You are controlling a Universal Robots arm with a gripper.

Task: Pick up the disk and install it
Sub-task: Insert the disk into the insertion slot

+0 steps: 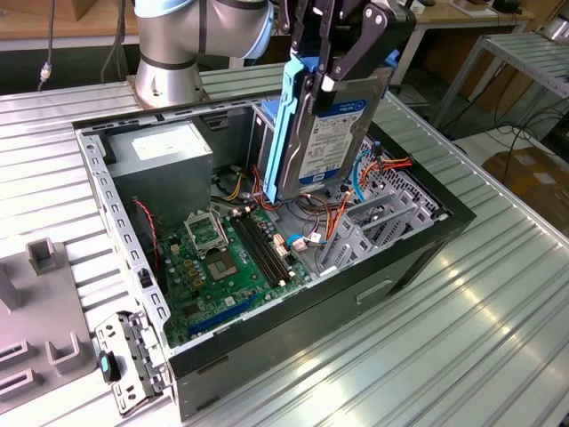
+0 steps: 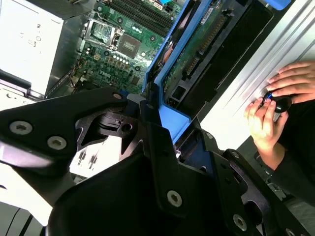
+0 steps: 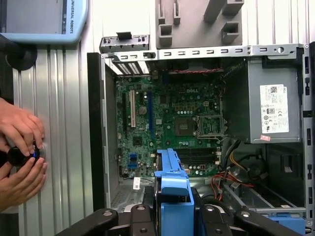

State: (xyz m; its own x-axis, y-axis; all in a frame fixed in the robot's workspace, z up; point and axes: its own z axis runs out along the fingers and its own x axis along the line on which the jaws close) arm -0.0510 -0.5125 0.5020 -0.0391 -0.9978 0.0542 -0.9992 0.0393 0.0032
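Look at your gripper (image 1: pixel 316 71): its black fingers are closed tight on the top end of the disk (image 1: pixel 331 138), pinching it between them. The disk hangs from them, standing on end and leaning a little. Its blue and white label faces the exterior view's right, and a blue rail runs down its edge. The disk is in the air over the open computer case (image 1: pixel 373 294), which lies on its side on the ribbed metal table (image 1: pixel 471 338). The low end of the disk hangs over the red and orange wires (image 1: pixel 333 218), near the green board (image 1: pixel 222 258). A grey box (image 1: pixel 164 156) with a white sticker sits at the exterior view's left end of the case, apart from the disk. In the first wrist view, two hands (image 3: pixel 19 130) rest on the table next to the case, around a small black knob (image 3: pixel 19 156).
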